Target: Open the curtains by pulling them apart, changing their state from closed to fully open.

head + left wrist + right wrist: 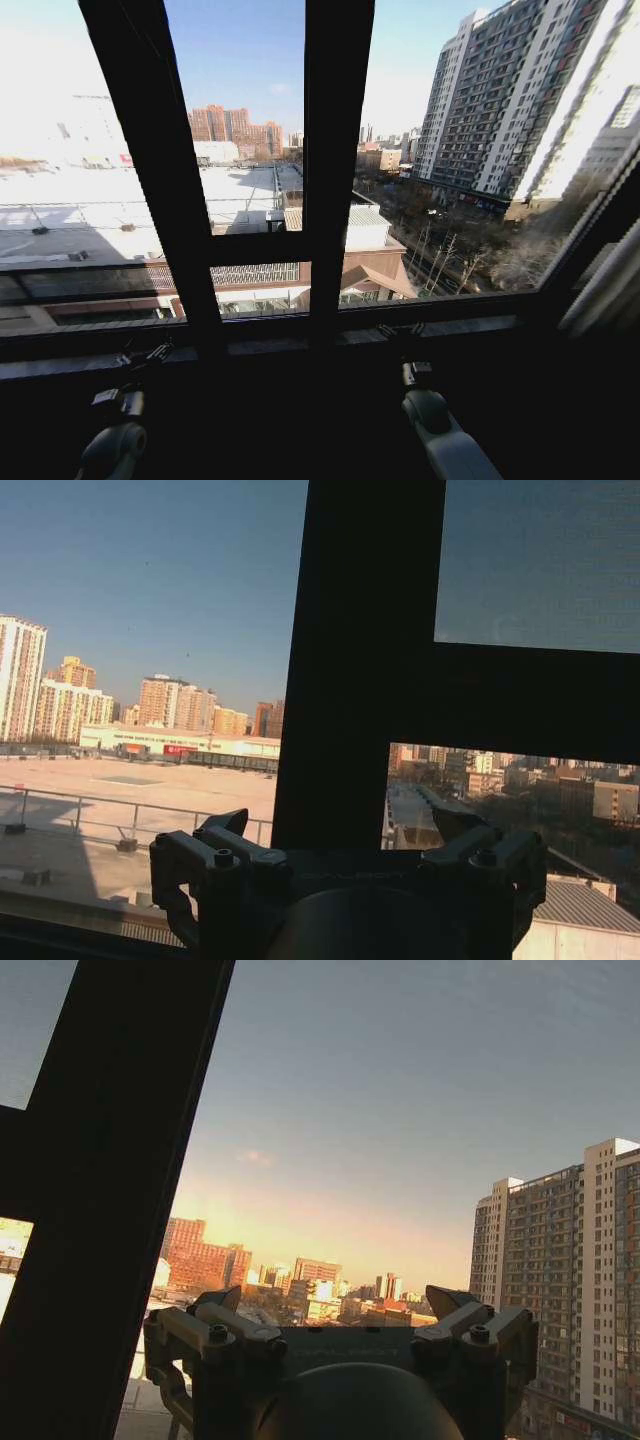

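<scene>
City view through the window right now: flat rooftops, orange-brick blocks far off and a tall grey apartment tower (500, 100) on the right, all under a clear blue sky. Black window frame bars (330, 160) cut the glass into panes, with a dark sill (440, 328) along the bottom. As for the curtains, 1 bunched pale panel (608, 285) hangs at the far right edge of the window, pushed clear of the glass; I can't make out the other panel. Left end effector (147, 352) sits low by the sill on the left, and in its wrist view (340, 835) the fingers are spread wide with nothing between them, pointing at a frame bar. Right end effector (402, 330) is low by the sill on the right, also spread wide and holding nothing (335, 1305), aimed out at the skyline.
</scene>
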Controlling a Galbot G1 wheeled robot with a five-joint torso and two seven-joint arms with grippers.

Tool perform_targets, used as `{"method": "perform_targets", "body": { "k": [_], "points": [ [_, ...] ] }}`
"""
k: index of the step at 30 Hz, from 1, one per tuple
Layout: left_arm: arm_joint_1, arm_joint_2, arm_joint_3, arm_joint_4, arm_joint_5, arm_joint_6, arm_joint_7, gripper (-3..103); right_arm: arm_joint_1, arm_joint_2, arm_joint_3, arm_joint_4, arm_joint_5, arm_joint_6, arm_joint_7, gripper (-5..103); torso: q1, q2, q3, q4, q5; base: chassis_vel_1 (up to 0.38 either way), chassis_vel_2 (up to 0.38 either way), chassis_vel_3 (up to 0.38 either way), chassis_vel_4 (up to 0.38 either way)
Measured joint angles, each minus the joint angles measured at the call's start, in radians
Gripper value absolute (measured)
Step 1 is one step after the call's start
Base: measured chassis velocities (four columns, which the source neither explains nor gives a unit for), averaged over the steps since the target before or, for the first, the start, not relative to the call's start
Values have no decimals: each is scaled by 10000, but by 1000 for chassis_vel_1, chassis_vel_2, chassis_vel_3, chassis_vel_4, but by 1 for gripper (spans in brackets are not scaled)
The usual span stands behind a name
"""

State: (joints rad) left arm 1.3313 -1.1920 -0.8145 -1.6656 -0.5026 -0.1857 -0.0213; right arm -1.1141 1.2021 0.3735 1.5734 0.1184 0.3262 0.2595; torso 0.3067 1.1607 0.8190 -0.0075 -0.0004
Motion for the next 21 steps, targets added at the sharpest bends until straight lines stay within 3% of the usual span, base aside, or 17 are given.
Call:
{"method": "perform_targets", "body": {
  "k": [7,15,21],
  "points": [
    [-1,-1,2,0,0,1,9,100,0,-2,3,0,0,0,1,100,1,-2,2,-5,9,-191,-205,197,185],
    [-1,3,-7,2,0,1,-2,100,0,4,-3,0,0,0,0,100,2,-1,0,9,-1,14,-2,-8,-9],
    [-1,4,-7,1,-1,1,-7,100,0,4,-3,0,0,0,0,100,3,-1,1,-2,1,36,-1,-27,2]
  ]
}}
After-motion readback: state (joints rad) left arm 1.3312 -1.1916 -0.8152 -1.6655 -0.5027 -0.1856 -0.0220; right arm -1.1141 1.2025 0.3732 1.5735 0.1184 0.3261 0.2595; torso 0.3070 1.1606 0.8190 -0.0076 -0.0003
